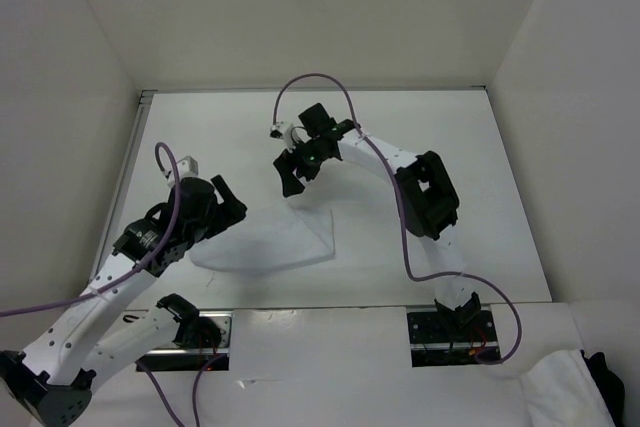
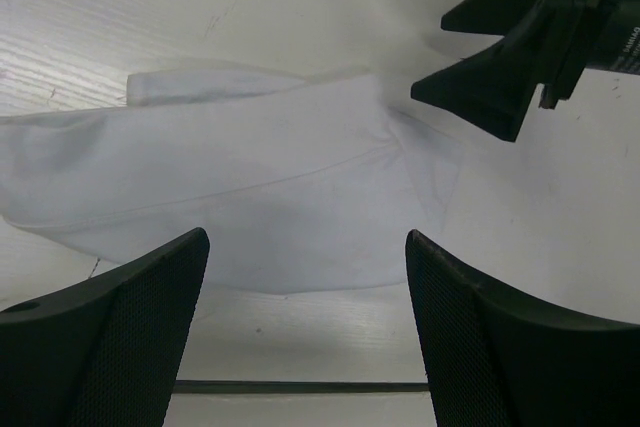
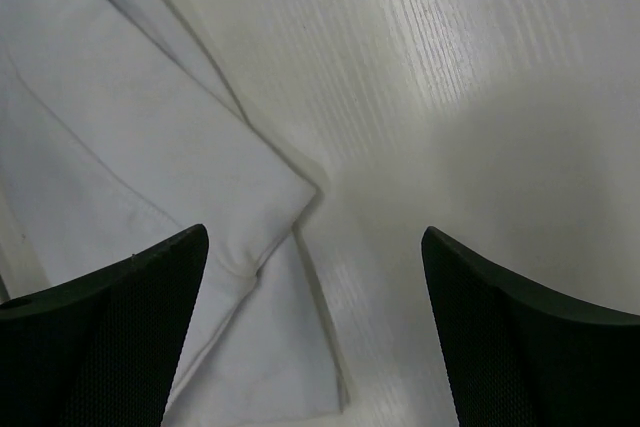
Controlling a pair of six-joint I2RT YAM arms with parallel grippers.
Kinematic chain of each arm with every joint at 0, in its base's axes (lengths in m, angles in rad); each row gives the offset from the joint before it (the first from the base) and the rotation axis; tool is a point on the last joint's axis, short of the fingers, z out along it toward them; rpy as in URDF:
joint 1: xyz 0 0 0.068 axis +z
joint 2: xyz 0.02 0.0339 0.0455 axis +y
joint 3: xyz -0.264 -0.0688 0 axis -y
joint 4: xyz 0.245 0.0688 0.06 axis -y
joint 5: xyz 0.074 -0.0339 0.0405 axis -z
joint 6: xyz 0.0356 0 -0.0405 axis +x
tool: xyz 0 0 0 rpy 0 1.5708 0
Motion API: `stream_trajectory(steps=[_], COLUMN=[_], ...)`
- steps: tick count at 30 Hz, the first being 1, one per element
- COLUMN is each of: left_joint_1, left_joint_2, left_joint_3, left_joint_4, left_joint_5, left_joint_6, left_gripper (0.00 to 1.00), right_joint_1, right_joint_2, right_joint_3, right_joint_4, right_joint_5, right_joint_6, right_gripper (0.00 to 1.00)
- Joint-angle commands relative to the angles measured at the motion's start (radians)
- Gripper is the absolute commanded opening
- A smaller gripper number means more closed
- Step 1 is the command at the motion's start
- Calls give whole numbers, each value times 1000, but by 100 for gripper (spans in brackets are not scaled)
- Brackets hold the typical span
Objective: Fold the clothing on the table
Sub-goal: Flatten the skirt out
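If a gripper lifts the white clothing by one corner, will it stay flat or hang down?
Probably it hangs limp: the clothing is thin, with soft creases and folded layers. Pushed, it would likely bunch up on the table rather than slide whole.

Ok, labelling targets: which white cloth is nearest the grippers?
The clothing spread flat on the table; the other white heap sits at the near right corner, beside a black item.

A robotics lab's test bench: a bare white table (image 1: 480,177) is boxed in by plain white panels (image 1: 60,97) at 9, 12 and 3 o'clock. Two black-and-white robot arms (image 1: 425,192) are bolted along its 6 o'clock edge, with purple cables (image 1: 320,77) looping off them and wiring showing in dark cut-outs (image 1: 450,332) by their bases.
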Motion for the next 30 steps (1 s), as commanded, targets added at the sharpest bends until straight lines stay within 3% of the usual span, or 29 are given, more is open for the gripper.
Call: stream_trajectory(steps=[1, 8, 12, 16, 18, 19, 22, 23, 25, 26, 30], left_joint_1=[5, 5, 5, 5, 5, 5, 5, 5, 5, 5, 5], left_joint_2=[0, 9, 9, 9, 0, 0, -9, -9, -9, 0, 49], left_joint_3=[-19, -19, -19, -19, -19, -19, -19, -19, -19, -19, -19], left_joint_4=[-1, -1, -1, -1, -1, -1, -1, -1, -1, -1, 17], left_joint_5=[-15, -15, -15, -15, -15, -15, -15, -15, -15, -15, -4], left_joint_6=[-25, -25, -25, -25, -25, -25, -25, -25, -25, -25, -13], left_gripper=[86, 86, 86, 86, 86, 86, 86, 86, 86, 86, 86], right_joint_1=[19, 47, 68, 88, 88, 88, 88, 88, 88, 88, 30], right_joint_2=[80, 149, 167, 178, 178, 178, 178, 178, 178, 163, 94], right_joint_3=[72, 82, 82, 82, 82, 82, 82, 82, 72, 57, 35], right_joint_4=[0, 14, 25, 12, 12, 3, -6, -6, 14, 47, 117], right_joint_5=[-16, -16, -16, -27, -27, -16, 13, 27, 106, 135, 223], right_joint_6=[-12, -12, -12, -12, -12, -12, -21, -21, -9, -9, -9], right_gripper=[91, 86, 74, 69, 62, 51, 34, 20, 5, 0, 0])
